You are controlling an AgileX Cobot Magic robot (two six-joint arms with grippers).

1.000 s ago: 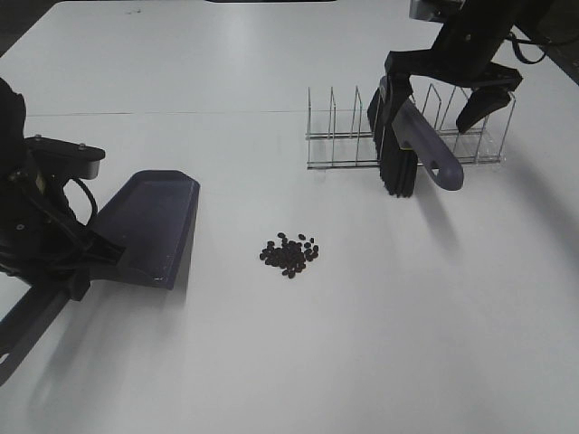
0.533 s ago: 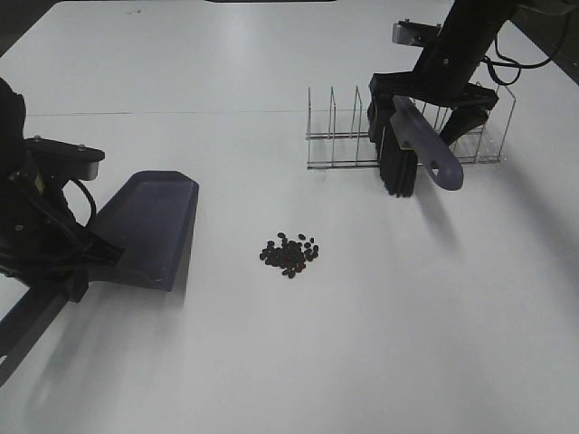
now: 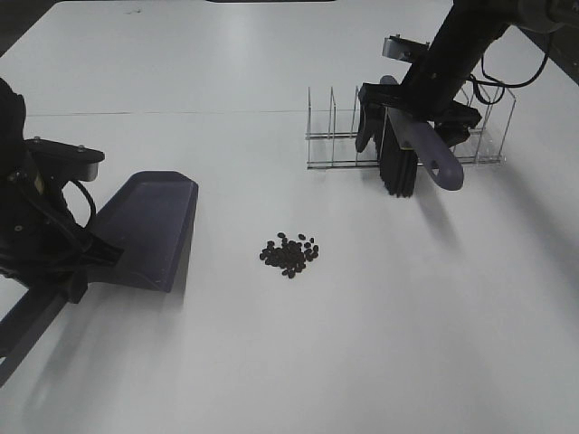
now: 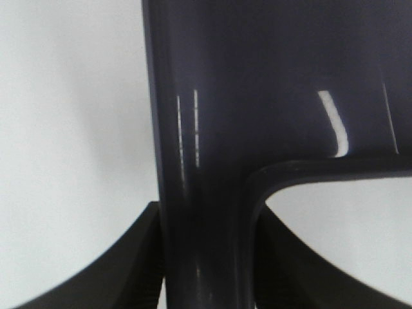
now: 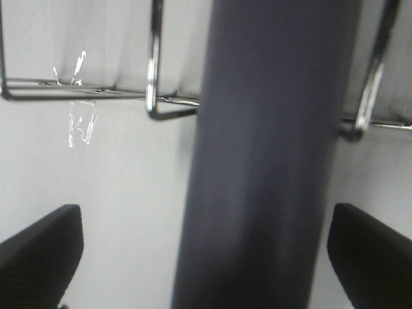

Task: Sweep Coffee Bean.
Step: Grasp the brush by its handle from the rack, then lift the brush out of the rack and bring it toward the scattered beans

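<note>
The right gripper (image 3: 412, 119) is observed with its jaws spread wide, set astride the grey handle of the brush (image 3: 432, 155) without pinching it; in the right wrist view its two dark fingers (image 5: 38, 254) are seen at either side of the handle, white surface being visible between the handle and one of them, while contact at the other cannot be determined. The brush is found standing in a wire rack (image 3: 335, 136), its black bristles (image 3: 396, 172) pointed downward at the near rail and its handle slanted out toward the front of the rack. The left gripper (image 4: 206, 270) is recorded as pressed together on the narrow handle of the dustpan (image 3: 149, 226), a finger (image 4: 96, 270) being seen tight against each side of that handle in the left wrist view. The dustpan is held over the white table (image 3: 271, 362) at the left side, its broad front edge turned toward the middle of the surface. The coffee bean (image 3: 289, 255) is located as a small, compact heap of tiny dark beans near the centre of the table, between the dustpan and the rack, well apart from both and touched by neither tool. A few beans are noted slightly loose at the edge of the heap
</note>
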